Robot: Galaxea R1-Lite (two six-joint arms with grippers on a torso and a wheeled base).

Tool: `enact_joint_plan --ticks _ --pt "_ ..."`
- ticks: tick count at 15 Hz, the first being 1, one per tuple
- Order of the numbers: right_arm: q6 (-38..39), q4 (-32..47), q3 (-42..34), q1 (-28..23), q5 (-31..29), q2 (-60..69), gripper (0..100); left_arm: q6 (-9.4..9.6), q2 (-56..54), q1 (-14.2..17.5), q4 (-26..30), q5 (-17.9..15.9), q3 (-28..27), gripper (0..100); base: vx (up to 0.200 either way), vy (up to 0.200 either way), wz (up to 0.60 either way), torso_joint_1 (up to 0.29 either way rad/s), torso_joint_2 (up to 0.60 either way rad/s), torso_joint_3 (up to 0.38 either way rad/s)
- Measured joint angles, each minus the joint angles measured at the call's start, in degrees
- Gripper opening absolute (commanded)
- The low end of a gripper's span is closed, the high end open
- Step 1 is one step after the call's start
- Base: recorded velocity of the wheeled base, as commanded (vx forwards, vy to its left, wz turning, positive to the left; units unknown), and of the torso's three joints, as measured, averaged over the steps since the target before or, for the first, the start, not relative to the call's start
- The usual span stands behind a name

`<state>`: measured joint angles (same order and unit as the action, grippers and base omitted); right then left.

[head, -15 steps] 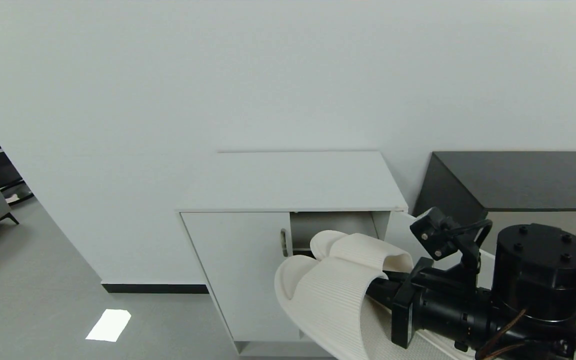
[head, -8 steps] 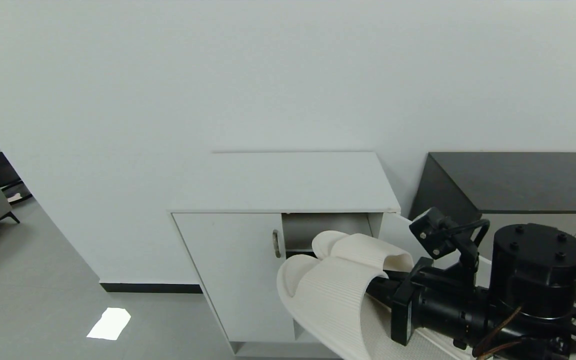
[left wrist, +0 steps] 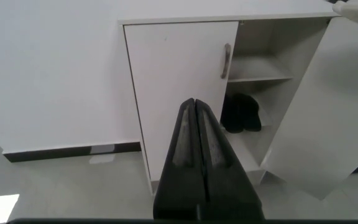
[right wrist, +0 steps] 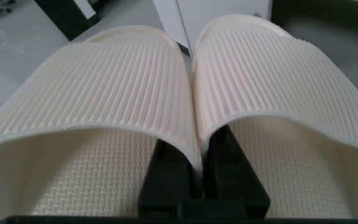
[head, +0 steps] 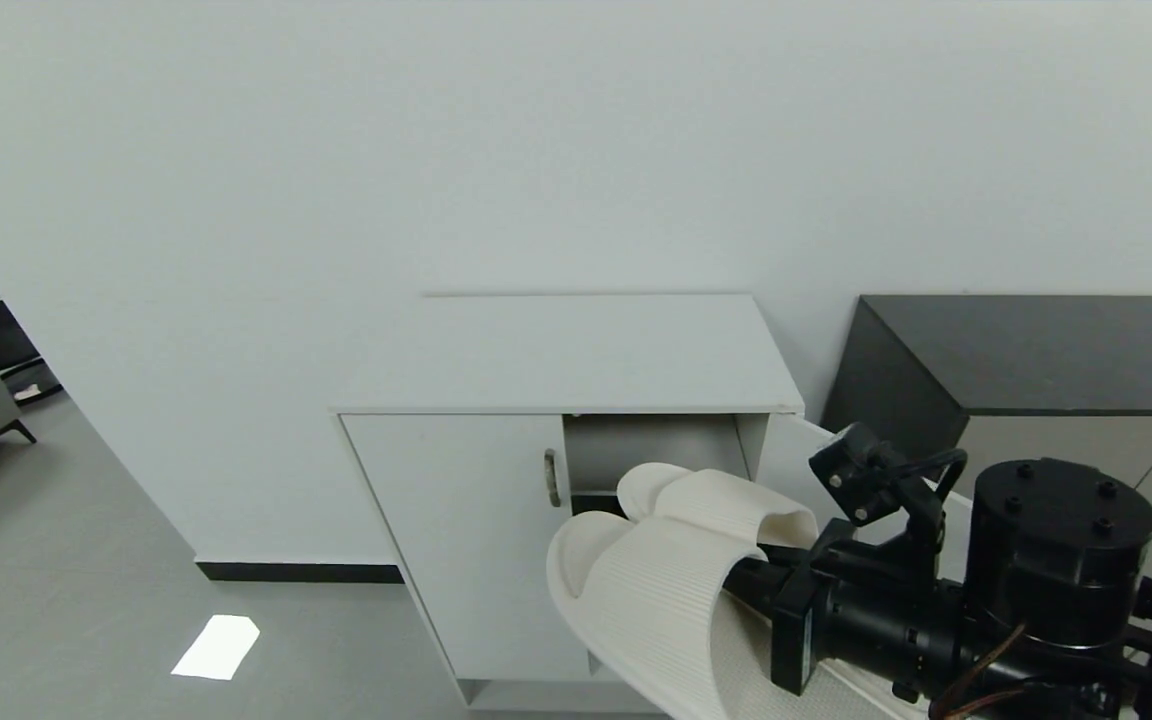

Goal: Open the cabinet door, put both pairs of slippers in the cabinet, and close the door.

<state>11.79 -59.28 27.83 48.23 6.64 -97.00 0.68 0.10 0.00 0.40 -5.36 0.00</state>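
The right gripper (head: 751,585) is clamped on the white slippers (head: 676,560), its fingers pinching the two inner strap edges together, toes pointing away from it. Over the last second the whole head view has shifted a little, the cabinet (head: 576,350) and the dark sideboard (head: 1036,350) sliding together, so the camera has moved. The slippers sit as before against the arm. More of the opening now shows past their toes, which I take as lining up for the placing. The left gripper (left wrist: 195,106) is closed tight with nothing in it, held back from the cabinet front.

Counted outward from the right gripper:
- two white slippers, one pair, in its grip;
- beside the gripper, one open door (left wrist: 328,112) swung aside;
- one shut door (head: 466,540) with one handle (head: 549,477);
- inside the opening, one shelf (left wrist: 257,78);
- under it, one black pair (left wrist: 241,113) already stowed.

So one pair is in, one is yet to go, and the door is still to be closed.
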Motion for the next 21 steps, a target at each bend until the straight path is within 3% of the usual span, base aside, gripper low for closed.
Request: enact_joint_plan --ticks 21 --pt "-0.35 -2.00 -1.27 0.43 0.79 -0.55 0 0.02 0.00 0.00 -0.05 0.00 0.00 0 0.000 0.000 0.00 -0.223 0.51 0.286"
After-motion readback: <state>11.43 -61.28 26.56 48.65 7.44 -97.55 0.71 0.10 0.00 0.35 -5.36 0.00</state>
